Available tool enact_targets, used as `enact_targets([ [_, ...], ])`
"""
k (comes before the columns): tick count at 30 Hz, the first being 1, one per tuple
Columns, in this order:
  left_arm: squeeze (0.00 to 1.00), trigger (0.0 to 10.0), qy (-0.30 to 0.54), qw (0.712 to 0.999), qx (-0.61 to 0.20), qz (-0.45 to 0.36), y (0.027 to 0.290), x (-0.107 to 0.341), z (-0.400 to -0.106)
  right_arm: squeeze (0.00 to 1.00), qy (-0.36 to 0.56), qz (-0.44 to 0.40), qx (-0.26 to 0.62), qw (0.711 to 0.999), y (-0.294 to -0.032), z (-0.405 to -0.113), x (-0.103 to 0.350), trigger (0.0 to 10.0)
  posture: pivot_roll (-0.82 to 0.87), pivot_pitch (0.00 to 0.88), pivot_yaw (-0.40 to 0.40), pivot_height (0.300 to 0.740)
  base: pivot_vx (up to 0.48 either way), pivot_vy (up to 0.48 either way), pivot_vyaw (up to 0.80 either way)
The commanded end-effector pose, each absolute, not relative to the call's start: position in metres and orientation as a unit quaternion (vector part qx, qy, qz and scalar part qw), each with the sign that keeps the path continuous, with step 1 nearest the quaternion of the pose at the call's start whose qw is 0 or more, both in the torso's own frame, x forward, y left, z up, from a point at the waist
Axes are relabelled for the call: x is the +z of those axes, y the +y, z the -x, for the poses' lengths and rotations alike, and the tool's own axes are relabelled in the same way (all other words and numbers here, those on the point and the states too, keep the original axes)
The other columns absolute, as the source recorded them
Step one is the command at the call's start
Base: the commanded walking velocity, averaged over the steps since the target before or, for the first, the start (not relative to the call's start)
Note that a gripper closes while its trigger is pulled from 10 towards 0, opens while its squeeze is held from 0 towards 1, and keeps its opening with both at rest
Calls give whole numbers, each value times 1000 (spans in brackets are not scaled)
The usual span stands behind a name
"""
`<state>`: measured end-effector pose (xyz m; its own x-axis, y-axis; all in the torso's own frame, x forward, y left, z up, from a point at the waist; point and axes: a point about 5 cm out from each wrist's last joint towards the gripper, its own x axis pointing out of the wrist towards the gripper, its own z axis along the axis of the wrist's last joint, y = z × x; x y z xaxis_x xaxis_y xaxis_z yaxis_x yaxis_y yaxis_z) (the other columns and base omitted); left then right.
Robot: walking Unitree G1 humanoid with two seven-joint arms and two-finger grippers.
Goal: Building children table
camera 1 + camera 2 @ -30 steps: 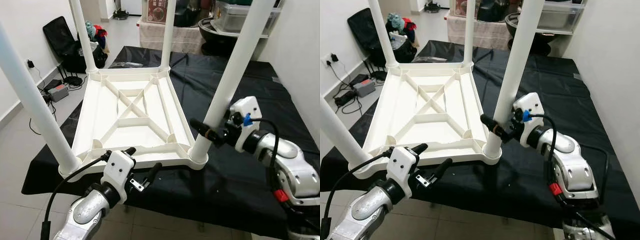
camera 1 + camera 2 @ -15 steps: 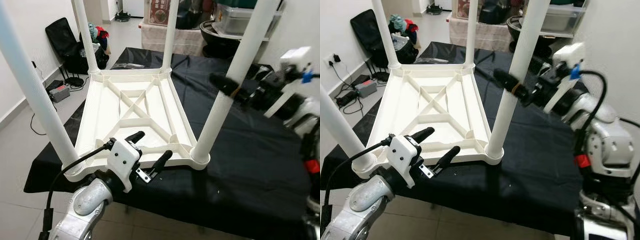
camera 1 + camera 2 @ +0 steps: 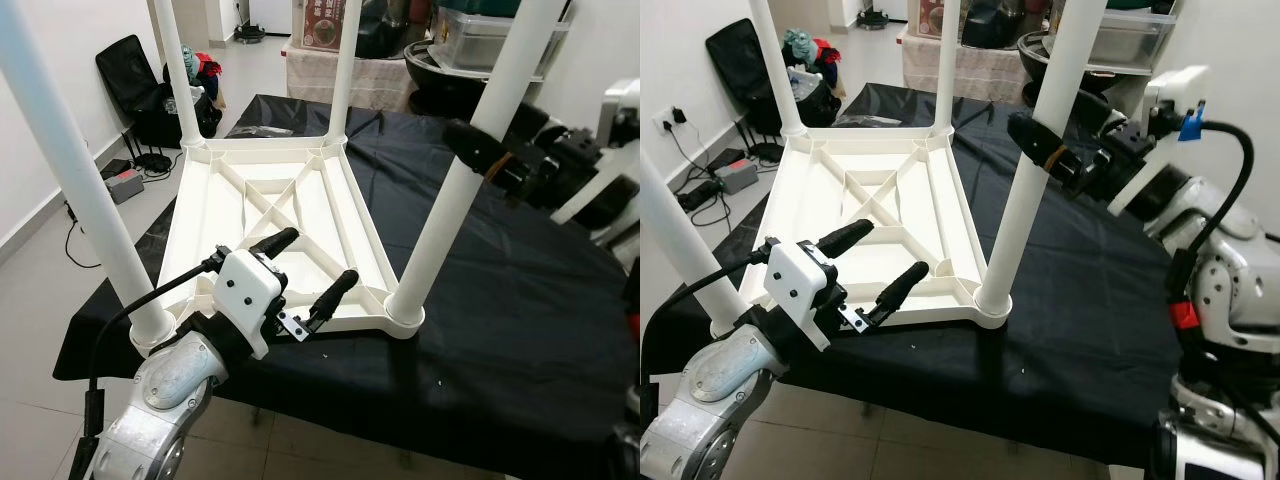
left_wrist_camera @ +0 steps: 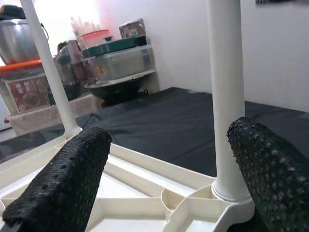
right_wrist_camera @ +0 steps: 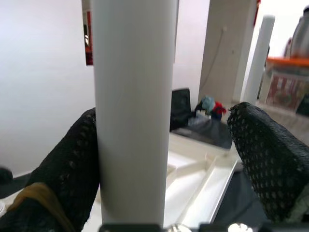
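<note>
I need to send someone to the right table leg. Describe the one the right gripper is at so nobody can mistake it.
On the black-covered bench lies a white children's table upside down, four white legs pointing up. Take the near corner on the robot's right: that leg stands there. Unlike the others, it sits between the open black fingers of the right gripper.

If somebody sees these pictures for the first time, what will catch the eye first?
A white children's table lies upside down on a black-covered surface, its four legs pointing up. The right gripper sits open around the near right leg, partway up. The left gripper hovers open over the table's near edge.
</note>
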<state>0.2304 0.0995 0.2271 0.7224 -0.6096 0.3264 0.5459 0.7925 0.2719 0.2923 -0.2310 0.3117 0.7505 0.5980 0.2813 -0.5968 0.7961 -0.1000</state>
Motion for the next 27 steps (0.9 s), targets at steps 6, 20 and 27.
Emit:
enact_targets([
  [6,0,10000,-228,920,-311,-72,100,241,-227,0,-139,-17,280,950,-237,-297,299,10000,-94,49,-69,740,0,0,0],
  [20,0,10000,-237,919,-315,-25,106,250,-215,0,-135,-36,274,952,-235,-301,290,7373,-87,32,-70,740,0,0,0],
  [27,0,10000,-229,923,-310,-21,109,247,-213,0,-152,-62,271,948,-237,-303,294,0,-76,26,-73,740,0,0,0],
])
